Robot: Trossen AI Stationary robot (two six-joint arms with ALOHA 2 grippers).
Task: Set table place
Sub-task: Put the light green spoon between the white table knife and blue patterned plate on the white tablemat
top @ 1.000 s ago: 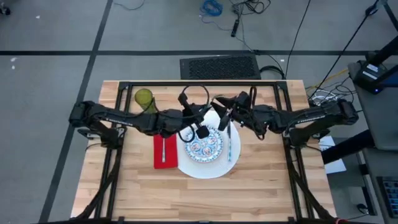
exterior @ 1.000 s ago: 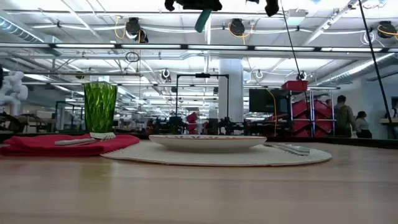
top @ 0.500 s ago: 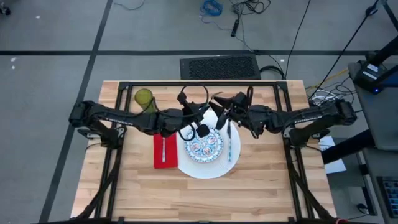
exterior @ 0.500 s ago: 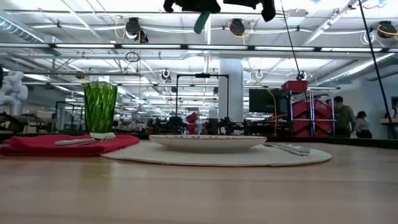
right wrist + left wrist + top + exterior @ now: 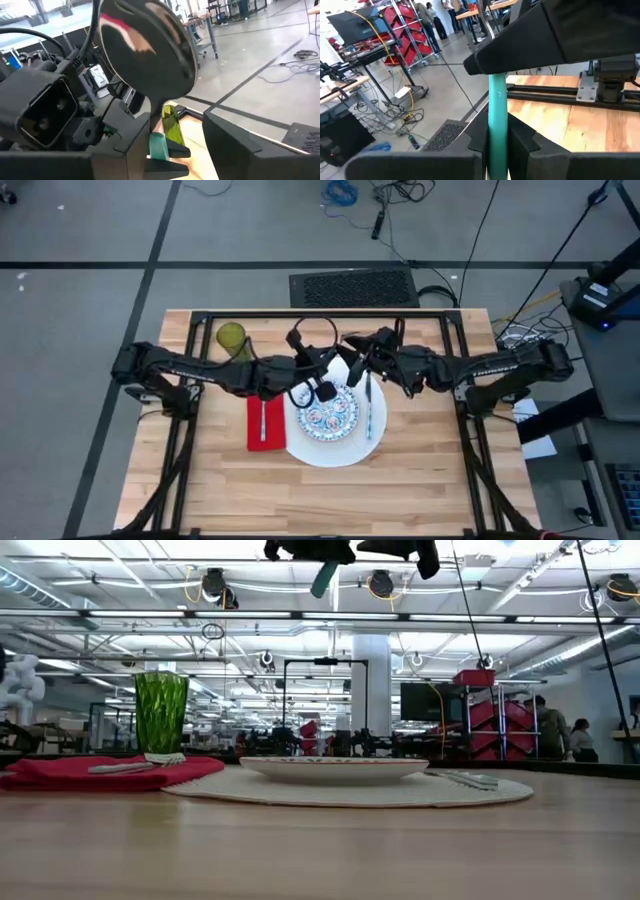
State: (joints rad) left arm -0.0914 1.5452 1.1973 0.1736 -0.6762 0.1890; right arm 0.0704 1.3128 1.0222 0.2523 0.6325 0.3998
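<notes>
High above the plates, my left gripper (image 5: 325, 385) is shut on the teal-handled spoon (image 5: 497, 100); its handle end (image 5: 325, 575) hangs into the low view's top. My right gripper (image 5: 357, 367) is open just beside it, a finger on either side of the spoon below the bowl (image 5: 145, 45). The small blue-patterned plate (image 5: 328, 415) sits on the large white plate (image 5: 335, 450). A silver fork (image 5: 263, 418) lies on the red napkin (image 5: 266, 430) to the left. The green tumbler (image 5: 231, 337) stands at the far left. My left gripper pinches the spoon's teal handle (image 5: 497, 125) between its two fingers, which lie along it. The spoon is lifted clear, high over the plates. My right gripper has the handle (image 5: 159, 145) close against one finger (image 5: 132, 145); whether they touch, I cannot tell.
A long pale utensil (image 5: 369, 405) lies on the white plate's right side, seen in the low view (image 5: 465, 778) too. The black frame rails (image 5: 320, 313) run along the table's far edge. Bare wood (image 5: 330, 500) lies near the front edge.
My right gripper has moved toward the table's left, closing in on the spoon that my left gripper holds. The spoon and my left gripper have stayed where they were.
</notes>
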